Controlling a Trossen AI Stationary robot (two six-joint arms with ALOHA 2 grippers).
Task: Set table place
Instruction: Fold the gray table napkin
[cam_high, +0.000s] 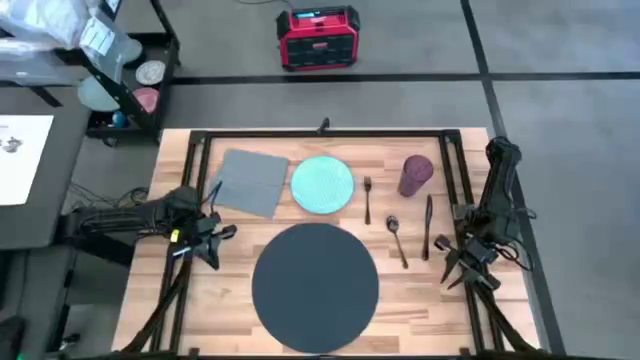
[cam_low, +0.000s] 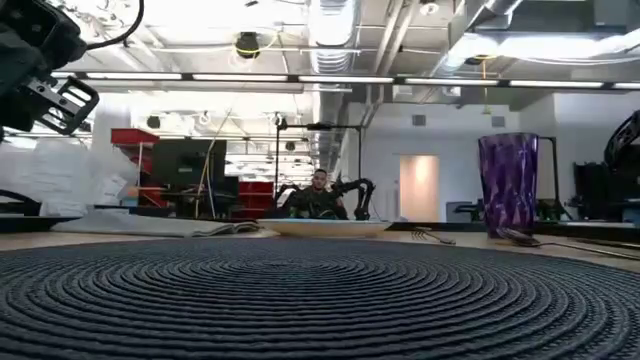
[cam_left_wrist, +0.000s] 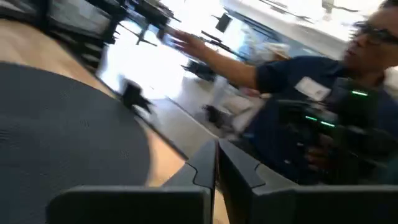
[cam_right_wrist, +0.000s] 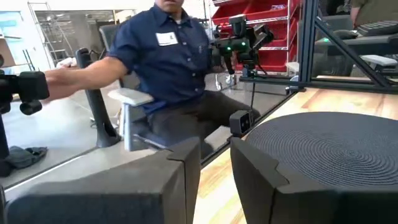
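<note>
Desk: I see the light wooden top with its black frame, every setting piece lying on it.
Mat: big dark round one at the middle of the near edge, bare on top; it fills the foreground of my low view.
Plate: teal, just beyond the mat toward the far edge, apart from it.
Napkin: grey square, just beside the plate, on the side toward the left edge.
Fork: just beside the plate on its other side, lying lengthwise toward the far edge.
Spoon: near the mat's right side, slightly angled.
Knife: between the spoon and the right arm.
Cup: purple, upright, near the far right corner, beyond the knife.
Left gripper: at the left edge, just off the mat, fingers closed together, holding nothing.
Right gripper: at the right edge near the knife, fingers parted, empty.
Person: in a dark blue shirt beyond the near edge, one arm stretched out.
</note>
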